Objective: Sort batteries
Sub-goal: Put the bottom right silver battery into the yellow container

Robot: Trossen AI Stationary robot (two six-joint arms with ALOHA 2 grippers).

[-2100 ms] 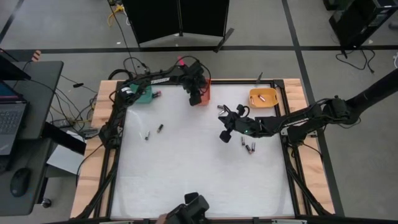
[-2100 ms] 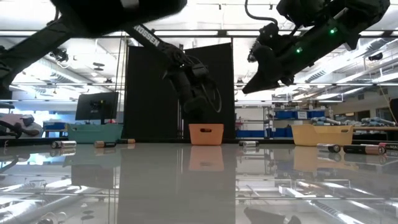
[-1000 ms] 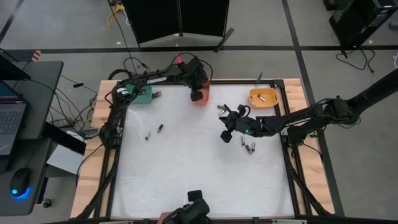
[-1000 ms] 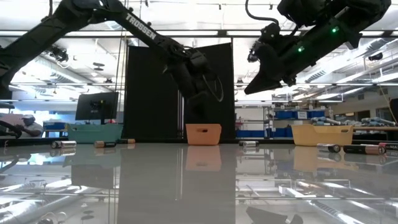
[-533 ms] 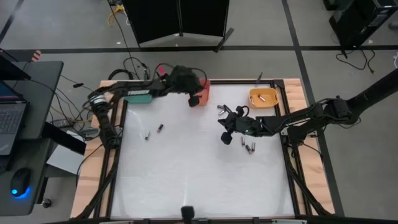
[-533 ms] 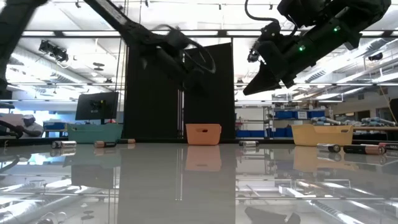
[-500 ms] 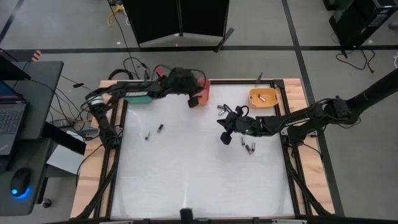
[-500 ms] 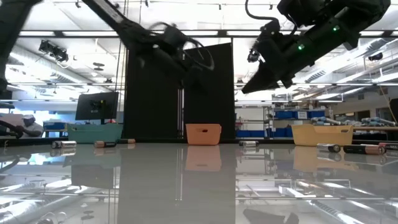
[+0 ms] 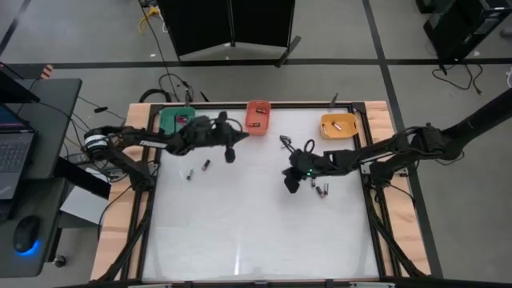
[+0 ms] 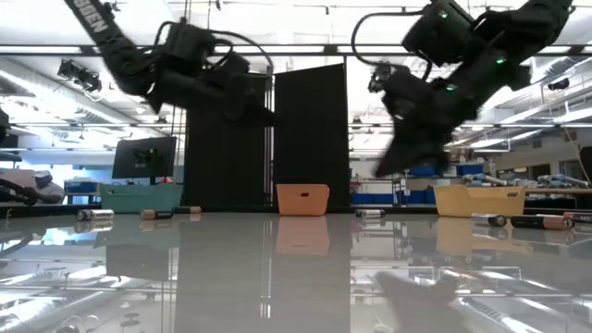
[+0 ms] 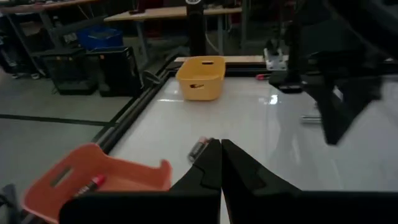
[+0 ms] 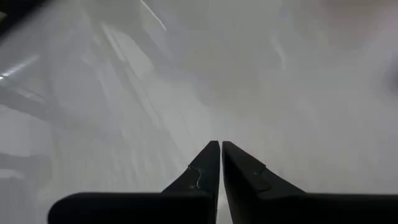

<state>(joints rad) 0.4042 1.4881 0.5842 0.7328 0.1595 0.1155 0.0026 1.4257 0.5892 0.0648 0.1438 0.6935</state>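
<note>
Small dark batteries (image 9: 206, 165) loose on table, some in bins

A grey floor (image 9: 72, 40) crossed by dark lines surrounds the wood-edged worktop (image 9: 112, 232). A black screen (image 9: 232, 24) stands behind; a laptop desk (image 9: 28, 144) sits alongside.

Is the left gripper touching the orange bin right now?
Apart. The high view shows the left gripper over bare table with a clear gap to the orange bin at the far edge.
</note>
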